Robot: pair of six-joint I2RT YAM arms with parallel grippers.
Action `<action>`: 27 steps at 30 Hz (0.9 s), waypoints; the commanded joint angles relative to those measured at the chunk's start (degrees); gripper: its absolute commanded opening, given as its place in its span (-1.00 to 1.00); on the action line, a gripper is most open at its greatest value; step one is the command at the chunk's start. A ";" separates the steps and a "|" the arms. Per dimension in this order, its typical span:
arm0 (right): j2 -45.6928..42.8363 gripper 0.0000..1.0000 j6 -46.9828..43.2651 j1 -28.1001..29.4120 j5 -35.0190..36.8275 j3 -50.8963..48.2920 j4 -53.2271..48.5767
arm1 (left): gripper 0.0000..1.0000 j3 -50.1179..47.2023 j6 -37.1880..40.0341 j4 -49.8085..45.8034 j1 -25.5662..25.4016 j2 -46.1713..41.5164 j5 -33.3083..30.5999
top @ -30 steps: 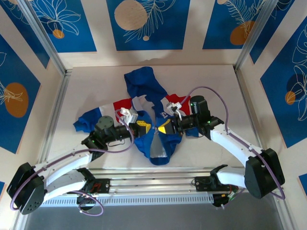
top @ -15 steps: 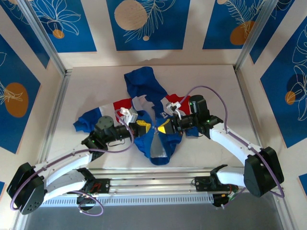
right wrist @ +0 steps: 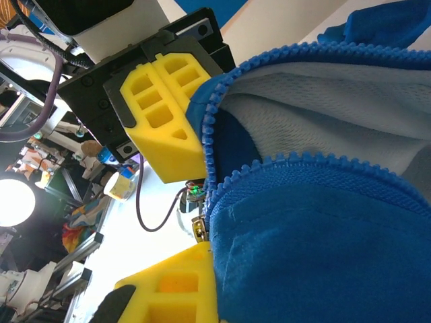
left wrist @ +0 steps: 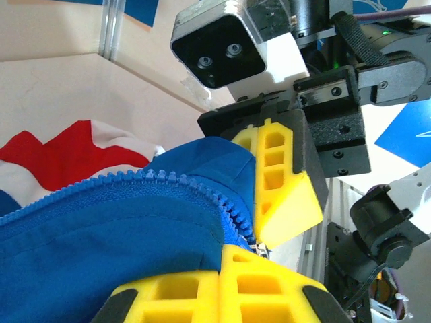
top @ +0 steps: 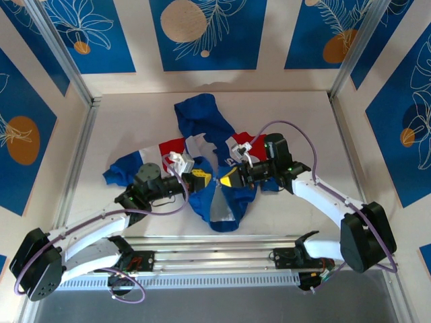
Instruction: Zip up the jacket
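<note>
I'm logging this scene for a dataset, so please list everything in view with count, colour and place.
jacket: one, royal blue with red and white panels and grey lining, mid-table, front open
table: one, off-white, under the jacket
wall panels: several, blue with white leaves and orange circles, around the table
frame posts: two, silver, back corners
rail: one, silver, near edge
cables: two, purple, one along each arm
left gripper: one, yellow fingers, shut on the jacket's zipper edge
right gripper: one, yellow fingers, shut on the facing edge

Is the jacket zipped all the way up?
No, the jacket is open: its zipper teeth lie apart, with grey lining showing between them.
</note>
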 commanded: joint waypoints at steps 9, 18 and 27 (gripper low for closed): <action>0.71 -1.00 3.38 1.38 -0.88 2.22 1.00 | -1.00 1.51 3.17 -1.28 -0.92 -1.99 -2.86; 3.00 -1.00 7.69 1.64 1.14 3.14 -0.78 | -1.00 0.71 3.10 0.13 -1.20 -2.56 -4.40; 3.27 -1.00 9.21 1.56 1.89 3.80 -0.80 | -1.00 0.63 3.99 -0.98 -1.74 -2.68 -6.17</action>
